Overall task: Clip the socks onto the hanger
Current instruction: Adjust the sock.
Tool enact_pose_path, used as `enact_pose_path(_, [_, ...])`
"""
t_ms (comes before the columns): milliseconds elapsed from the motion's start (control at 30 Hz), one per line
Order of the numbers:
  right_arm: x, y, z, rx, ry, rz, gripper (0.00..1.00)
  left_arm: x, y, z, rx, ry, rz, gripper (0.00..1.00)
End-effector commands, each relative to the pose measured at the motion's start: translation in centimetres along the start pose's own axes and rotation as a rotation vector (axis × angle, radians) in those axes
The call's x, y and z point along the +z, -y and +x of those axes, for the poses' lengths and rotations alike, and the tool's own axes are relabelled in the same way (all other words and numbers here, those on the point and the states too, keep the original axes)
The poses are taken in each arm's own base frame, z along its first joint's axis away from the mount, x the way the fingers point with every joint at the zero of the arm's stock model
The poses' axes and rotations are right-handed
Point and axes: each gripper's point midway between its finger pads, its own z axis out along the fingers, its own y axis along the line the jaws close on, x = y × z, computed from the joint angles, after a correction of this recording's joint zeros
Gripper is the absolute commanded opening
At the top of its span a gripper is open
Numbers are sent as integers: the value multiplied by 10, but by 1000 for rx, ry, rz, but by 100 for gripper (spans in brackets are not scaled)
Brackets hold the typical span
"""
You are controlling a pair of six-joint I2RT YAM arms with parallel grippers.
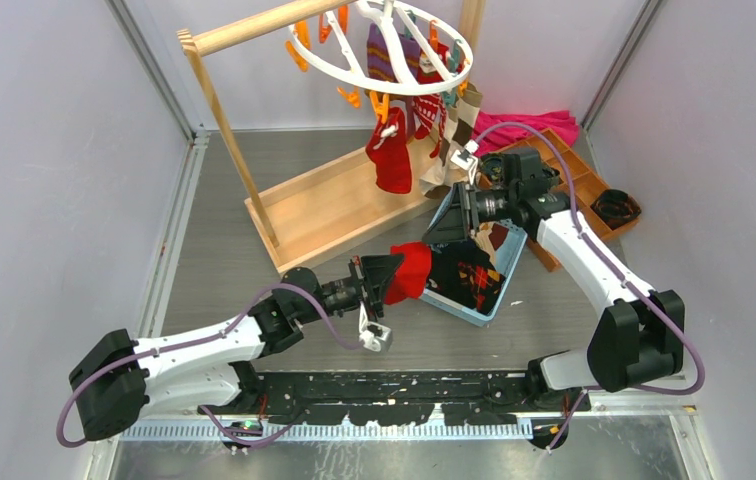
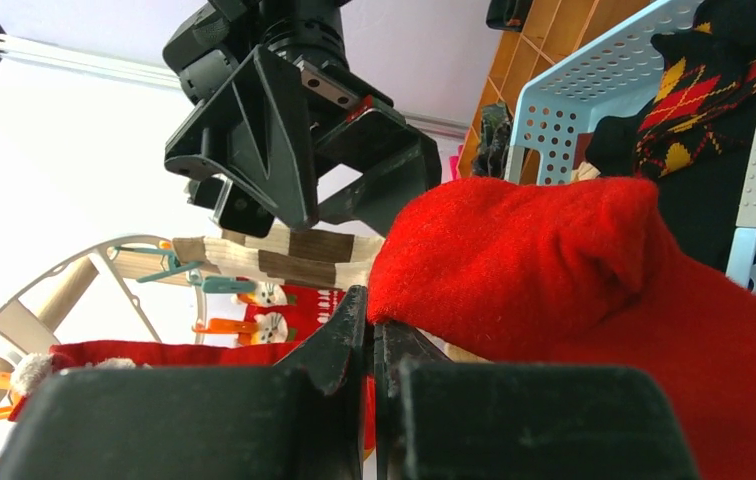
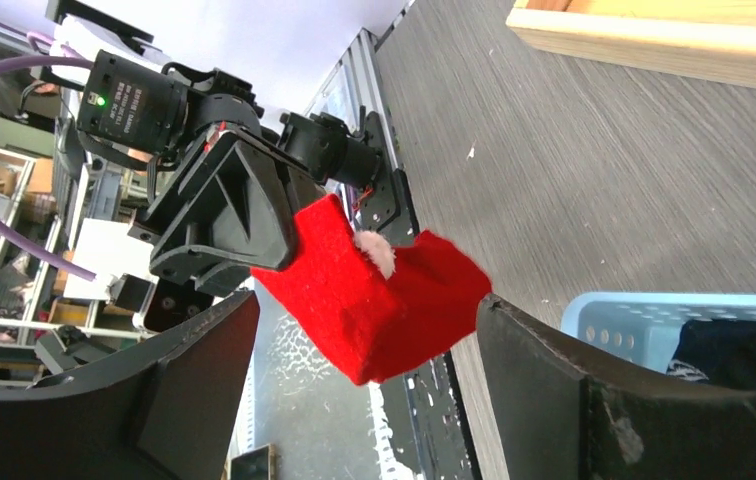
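Note:
My left gripper (image 1: pixel 386 280) is shut on a red sock (image 1: pixel 412 272), held above the table just left of the blue basket (image 1: pixel 482 312). In the left wrist view the jaws (image 2: pixel 372 320) pinch the red sock's (image 2: pixel 534 260) edge. My right gripper (image 1: pixel 451 222) stands open over the basket's far corner, facing the sock. Seen from the right wrist, its fingers (image 3: pixel 204 370) flank the red sock (image 3: pixel 384 310) without touching it. The white ring hanger (image 1: pixel 384 45) hangs from the wooden rack, with a red sock (image 1: pixel 390 150) and a striped sock (image 1: pixel 454 125) clipped on it.
The basket holds dark argyle socks (image 1: pixel 469 275). The rack's wooden base (image 1: pixel 334 205) lies behind my grippers. A wooden compartment tray (image 1: pixel 566 160), a pink cloth (image 1: pixel 529 125) and a black ring-shaped thing (image 1: pixel 616 208) sit at the back right. Orange clips (image 1: pixel 350 95) hang free.

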Motion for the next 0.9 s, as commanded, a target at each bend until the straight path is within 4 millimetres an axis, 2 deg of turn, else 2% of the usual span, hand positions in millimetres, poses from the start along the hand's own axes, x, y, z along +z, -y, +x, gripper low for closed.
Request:
enact_pose_path(0, [11,-18,-15,-23,37,-51,82,4,-31,-5,47,11,-90,0])
enact_pose_path(167, [23,-27,-4,-34,-15,-96,70,5,-32,-2,53,-5,-103,0])
enact_pose_path(367, [21,-26,2,-61,-45,-80,69,2,-35,1,53,-26,-117,0])
enact_pose_path(467, [20,-27,3,-67,-48,-85,63,0,-33,3,45,-34,-115,0])
enact_pose_path(600, [19,-30,3,-85,-53,-88,41,-2,-28,5,23,-43,-110,0])
enact_pose_path(733, [17,-33,3,-118,-56,-86,14,-4,-22,6,-2,-49,-102,0])
enact_pose_path(800, [16,-35,4,-144,-64,-87,7,-5,-18,6,-24,-47,-98,0])
enact_pose_path(867, [13,-38,7,-179,-75,-88,3,-7,-13,4,-75,-35,-95,7])
